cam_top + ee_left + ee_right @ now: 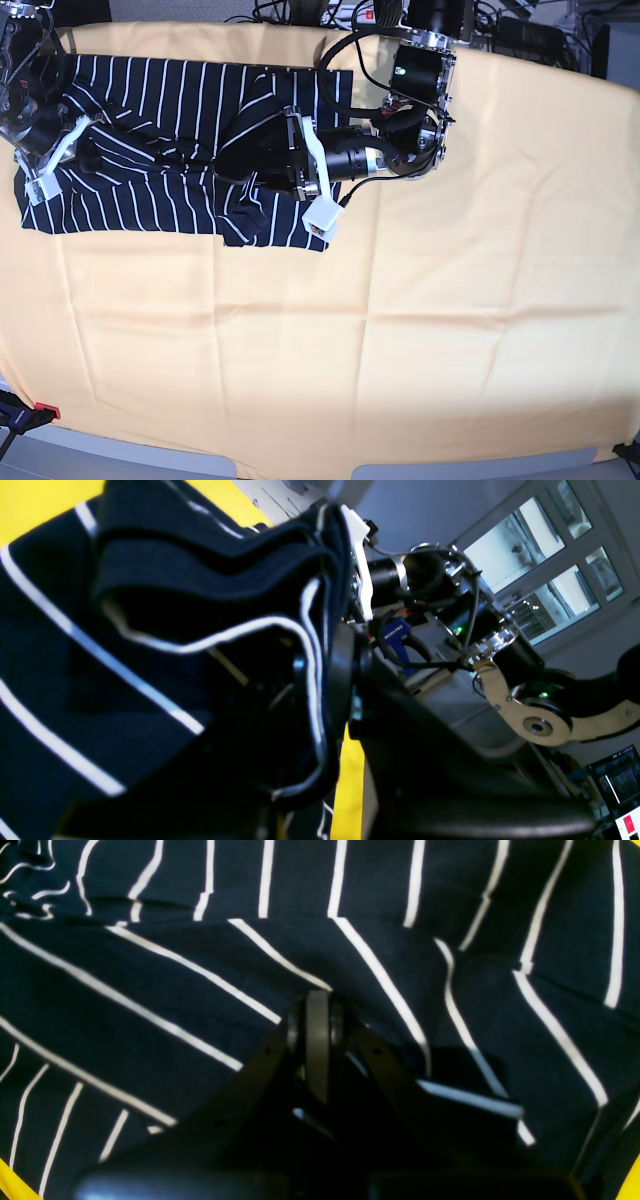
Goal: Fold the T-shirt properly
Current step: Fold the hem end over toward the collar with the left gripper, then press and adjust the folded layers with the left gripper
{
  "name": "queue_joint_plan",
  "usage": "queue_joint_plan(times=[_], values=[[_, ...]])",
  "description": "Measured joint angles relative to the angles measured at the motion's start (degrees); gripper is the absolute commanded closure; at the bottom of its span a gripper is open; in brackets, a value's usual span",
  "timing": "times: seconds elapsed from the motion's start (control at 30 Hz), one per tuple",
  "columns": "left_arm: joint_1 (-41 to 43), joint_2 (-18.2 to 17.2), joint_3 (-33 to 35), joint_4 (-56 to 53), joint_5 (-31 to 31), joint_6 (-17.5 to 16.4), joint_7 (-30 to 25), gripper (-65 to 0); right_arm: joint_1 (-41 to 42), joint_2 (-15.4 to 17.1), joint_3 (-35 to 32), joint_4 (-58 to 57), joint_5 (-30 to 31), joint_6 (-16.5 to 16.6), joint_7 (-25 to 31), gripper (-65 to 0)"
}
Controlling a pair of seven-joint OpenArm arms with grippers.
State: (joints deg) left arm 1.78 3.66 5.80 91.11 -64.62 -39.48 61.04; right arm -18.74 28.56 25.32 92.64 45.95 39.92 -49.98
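1. The T-shirt (160, 150) is dark blue with thin white stripes. It lies bunched and wrinkled on the yellow-orange cloth (400, 330), up near the far left corner of the table in the base view.

2. The shirt is not flat. Its stripes bend and cross each other (some run straight up, some slant), and a ridge of folds runs across the middle. The bottom edge sits in a fairly straight line on the cloth.

3. The left gripper (265, 165) reaches in sideways from the right of the base view and sits at the right part of the shirt. In the left wrist view, folded shirt cloth (200, 605) is draped over it and pinched between its nearly closed jaws, so it has hold of the shirt.

4. The right gripper (85, 150) is at the left end of the shirt in the base view. In the right wrist view its jaws (317, 1040) are pressed together, and striped cloth bunches up all around the tip. The jaws are closed on a fold of the shirt.

5. The two grippers are well apart, one at each end of the shirt, with the wrinkled middle between them.
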Motion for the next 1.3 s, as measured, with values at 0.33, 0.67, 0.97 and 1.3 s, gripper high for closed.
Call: queue_joint_plan(times=[0.33,0.67,0.97,1.3], values=[[0.00,0.61,3.56,0.02,-0.02,0.00,-2.64,-38.8,0.00,0.00,0.00,0.00,0.09,0.00,0.00,0.0],[-0.04,1.92,-3.54,1.75,2.64,-0.07,-3.61,0.0,0.00,0.02,0.00,0.00,2.49,-0.02,-0.24,0.0],[0.13,1.49,-3.54,1.79,26.86,8.41,-3.06,0.0,-0.02,0.00,0.00,0.00,2.69,-0.02,-0.24,0.0],[0.09,1.42,15.56,1.79,27.19,3.06,-0.46,0.0,-0.02,0.00,0.00,0.00,3.13,0.00,-0.26,0.0]])
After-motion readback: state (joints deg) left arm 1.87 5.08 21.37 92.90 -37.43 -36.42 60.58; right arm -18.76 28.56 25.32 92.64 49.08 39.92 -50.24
